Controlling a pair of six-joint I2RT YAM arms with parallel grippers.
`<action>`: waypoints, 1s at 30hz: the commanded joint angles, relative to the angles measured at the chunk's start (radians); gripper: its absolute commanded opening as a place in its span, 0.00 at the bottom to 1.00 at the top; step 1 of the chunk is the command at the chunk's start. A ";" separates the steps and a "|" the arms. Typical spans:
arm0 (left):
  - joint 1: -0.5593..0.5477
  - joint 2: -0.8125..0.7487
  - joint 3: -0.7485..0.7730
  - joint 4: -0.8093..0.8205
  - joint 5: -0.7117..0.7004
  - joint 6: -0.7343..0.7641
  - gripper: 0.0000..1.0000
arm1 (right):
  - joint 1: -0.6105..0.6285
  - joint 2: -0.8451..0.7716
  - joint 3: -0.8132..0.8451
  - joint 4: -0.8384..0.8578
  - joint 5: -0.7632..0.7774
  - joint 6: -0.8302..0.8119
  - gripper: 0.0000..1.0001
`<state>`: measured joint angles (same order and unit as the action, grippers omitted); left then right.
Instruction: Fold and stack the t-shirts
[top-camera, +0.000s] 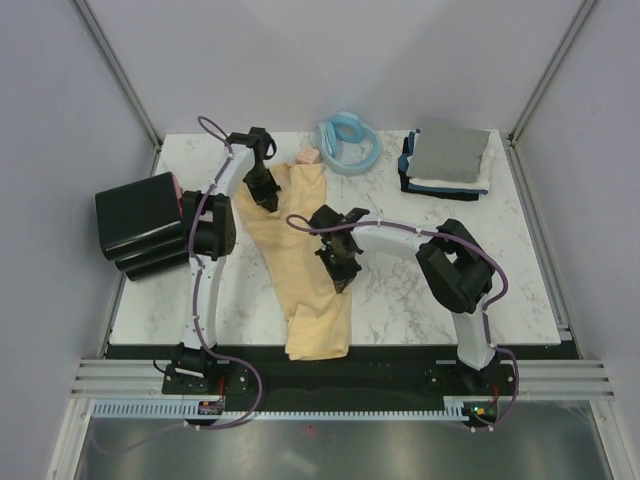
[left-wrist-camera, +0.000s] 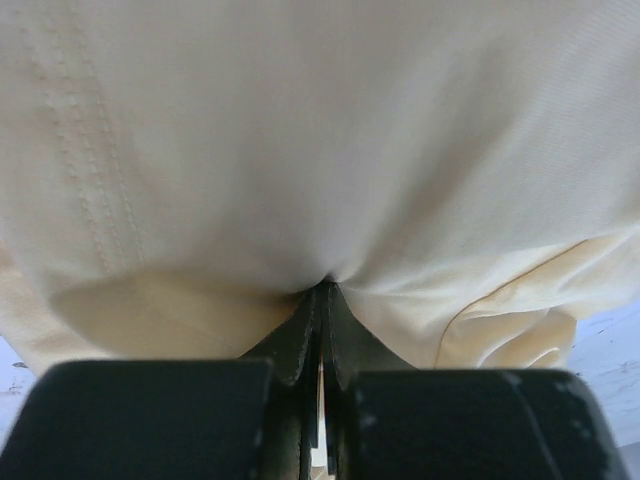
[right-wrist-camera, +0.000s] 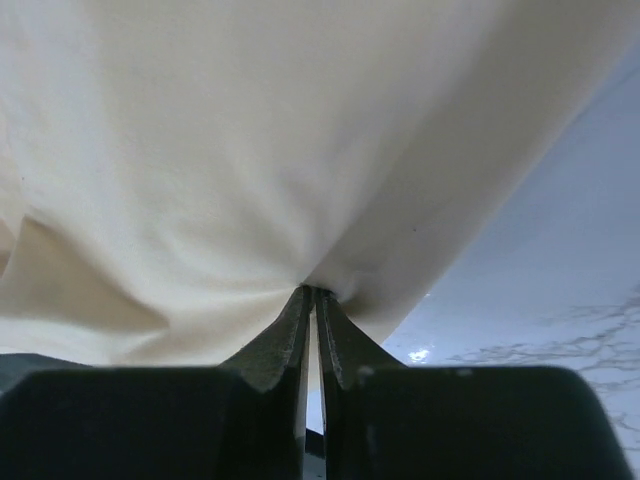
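Pale yellow-cream cloth t-shirt (top-camera: 318, 320) is laid lengthwise mid white marble table (top-camera: 400, 300), pinched tight by left gripper (left-wrist-camera: 320, 292) at the far end and right gripper (right-wrist-camera: 313, 292) at the right edge. Both pinches are best slid along the table, with the cloth held taut.

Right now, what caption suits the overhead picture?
Left claw and right claw pinch a cream t-shirt on a marble table; folded shirts stacked far right.

A shirt (top-camera: 305, 290) folded into a narrow strip is laid lengthwise down the middle of the table (top-camera: 520, 280). A stack of folded shirts (top-camera: 447, 160) is set in the far right corner. A ring (top-camera: 350, 142) is placed to its left, and a box (top-camera: 140, 225) at the left edge.
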<state>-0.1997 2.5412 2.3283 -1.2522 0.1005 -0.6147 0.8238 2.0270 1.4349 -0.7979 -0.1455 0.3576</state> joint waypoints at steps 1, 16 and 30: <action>0.040 -0.019 0.009 -0.015 -0.050 -0.069 0.02 | -0.014 0.027 -0.001 -0.041 0.121 -0.057 0.12; 0.059 -0.174 -0.249 0.016 -0.133 -0.085 0.02 | -0.014 -0.090 -0.192 -0.038 0.075 -0.063 0.11; 0.068 0.031 0.085 -0.032 -0.068 -0.112 0.02 | -0.043 0.085 0.045 -0.037 0.081 -0.152 0.18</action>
<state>-0.1356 2.5481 2.3684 -1.2789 0.0109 -0.6907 0.7956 2.0071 1.4033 -0.8803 -0.1287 0.2584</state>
